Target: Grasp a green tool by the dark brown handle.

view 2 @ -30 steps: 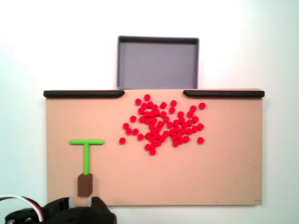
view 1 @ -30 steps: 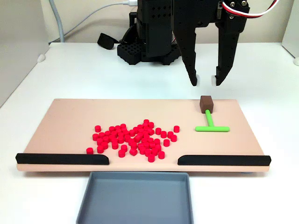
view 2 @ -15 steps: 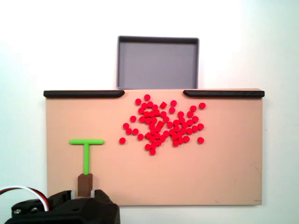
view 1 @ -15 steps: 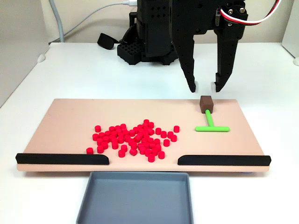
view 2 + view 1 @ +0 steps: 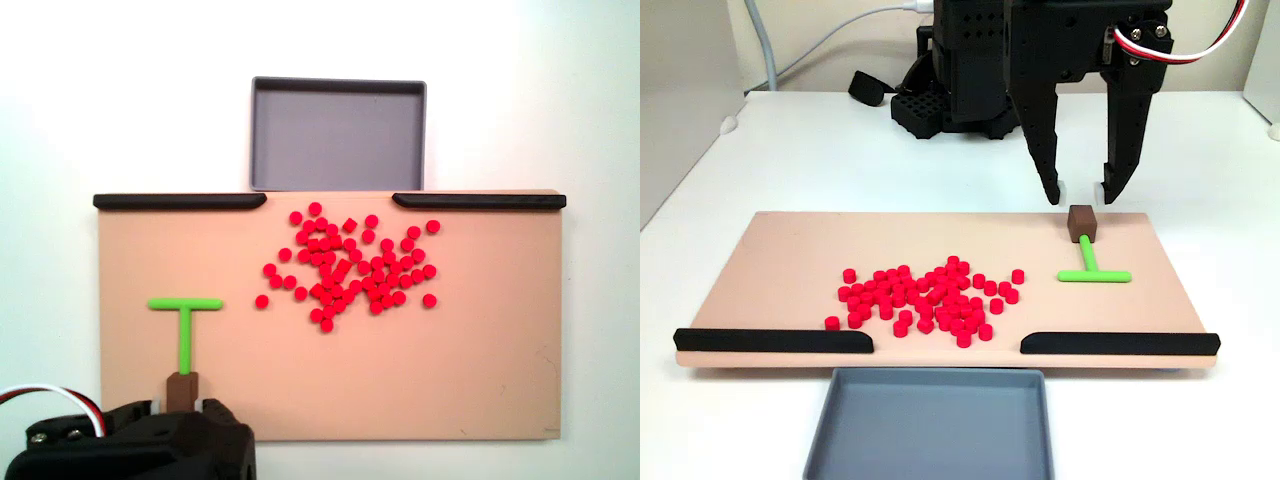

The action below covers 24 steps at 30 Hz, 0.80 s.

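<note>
The green tool point(image 5: 1091, 266) lies flat on the tan board point(image 5: 790, 250), a thin stem with its crossbar toward the front. The dark brown handle point(image 5: 1081, 222) caps the far end of the stem near the board's back edge. My black gripper point(image 5: 1080, 192) hangs just above and behind the handle, open, its white-tipped fingers spread wider than the block. In the top-down fixed view the green tool point(image 5: 185, 328) sits at the board's lower left. There the gripper point(image 5: 181, 406) straddles the dark brown handle point(image 5: 181, 384) and covers its lower part.
Dozens of red cylinders point(image 5: 925, 295) lie heaped mid-board. Two long black strips point(image 5: 773, 340) point(image 5: 1120, 343) line the front edge with a gap between them. A grey tray point(image 5: 930, 425) sits in front of that gap. The arm's black base point(image 5: 960, 80) stands behind the board.
The gripper has come down slightly and moved forward over the handle, staying open. In the top-down view it now covers more of the brown block. The tool has not moved.
</note>
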Each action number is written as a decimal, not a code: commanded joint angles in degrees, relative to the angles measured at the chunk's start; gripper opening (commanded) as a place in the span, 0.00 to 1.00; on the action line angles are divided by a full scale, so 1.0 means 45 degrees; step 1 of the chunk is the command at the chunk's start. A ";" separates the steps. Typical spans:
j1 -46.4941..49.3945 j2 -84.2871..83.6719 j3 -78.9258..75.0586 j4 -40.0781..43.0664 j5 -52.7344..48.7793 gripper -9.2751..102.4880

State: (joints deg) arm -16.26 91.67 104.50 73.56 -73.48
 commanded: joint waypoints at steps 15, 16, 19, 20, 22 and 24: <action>-0.0195 -0.0625 -0.0664 -0.0078 0.0000 0.20; -0.0195 -0.0664 -0.0664 -0.0078 0.0000 0.20; -0.0195 -0.0801 -0.0723 -0.0078 0.0000 0.20; -0.0195 -0.0859 -0.0762 -0.0078 0.0000 0.20; -0.0195 -0.0938 -0.0820 -0.0098 -0.0020 0.20; -0.0195 -0.0977 -0.0859 -0.0098 -0.0020 0.20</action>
State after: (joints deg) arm -16.70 87.10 102.66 73.12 -73.39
